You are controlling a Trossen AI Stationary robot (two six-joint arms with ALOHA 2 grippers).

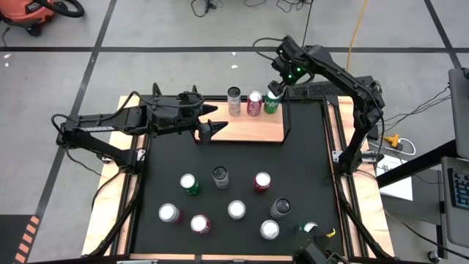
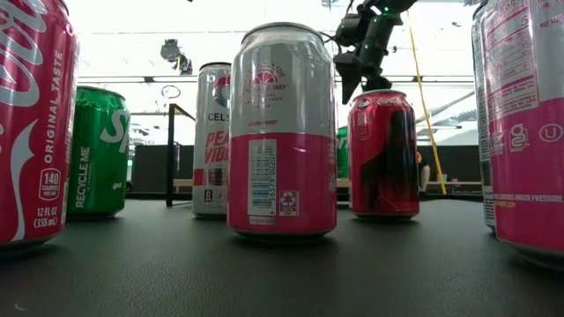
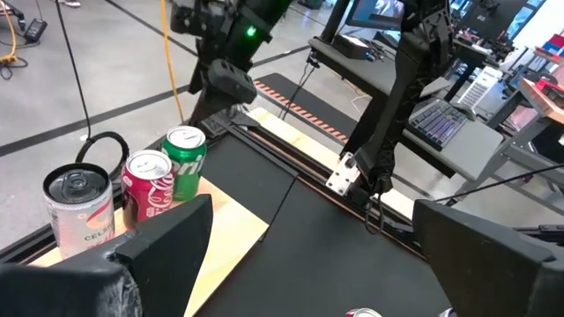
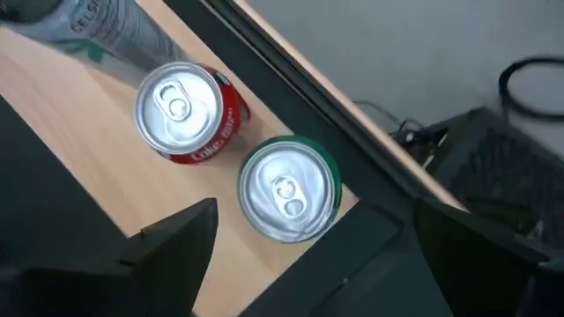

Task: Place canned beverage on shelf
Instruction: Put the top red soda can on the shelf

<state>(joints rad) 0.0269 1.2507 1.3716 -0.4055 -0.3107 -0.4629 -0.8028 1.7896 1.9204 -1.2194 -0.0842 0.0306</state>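
Green can placed third in the row on the shelf, right gripper above it.

Right gripper (image 1: 275, 83) hovers directly over the green can (image 1: 272, 102), fingers spread wider than the can and holding nothing; the can stands upright on the shelf (image 1: 249, 130) at its far edge, just beside the red can (image 1: 254, 103). Judged from this, the release looks done, so the arm should lift straight up until clear, with no sideways drift, because the red can is close enough to be knocked. Left gripper (image 1: 207, 130) waits over the shelf's near-left part, fingers wide apart and empty. 9 more cans stand on the black mat (image 1: 308, 169).
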